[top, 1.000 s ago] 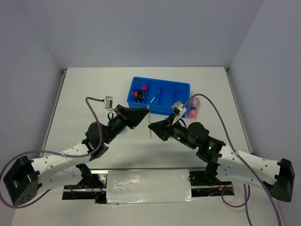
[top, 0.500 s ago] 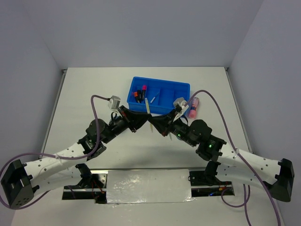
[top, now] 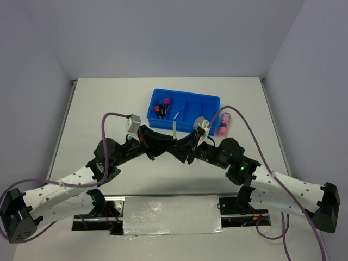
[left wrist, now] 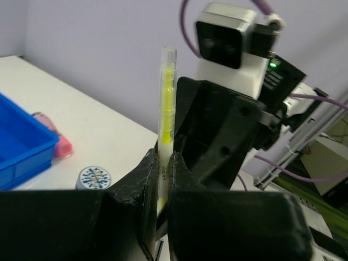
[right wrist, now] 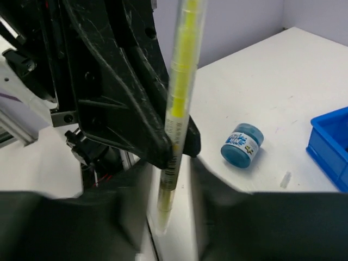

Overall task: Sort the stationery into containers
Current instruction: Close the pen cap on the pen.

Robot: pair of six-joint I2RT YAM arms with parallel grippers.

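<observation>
Your left gripper (left wrist: 161, 179) pinches the pale pen (left wrist: 166, 103) upright, just in front of the blue tray (top: 212, 101). The right gripper (right wrist: 169, 217) is blurry, but its jaws are parted around the pen's lower end. From above, that's partly hidden.

The clear yellow pen (left wrist: 166, 103) carries small dark print near its middle, too tiny to read, and the label on the round roll (right wrist: 242, 145) shows only a pattern.

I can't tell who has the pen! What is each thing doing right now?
Pen, off the table, pinched by the left gripper.
Left gripper, shut on the pen.
Right gripper, open around the pen.
Tray, on the table, markers in its left-end compartment.
Pink tube, lying outside the tray.
Round roll, on the table, outside the tray.
</observation>
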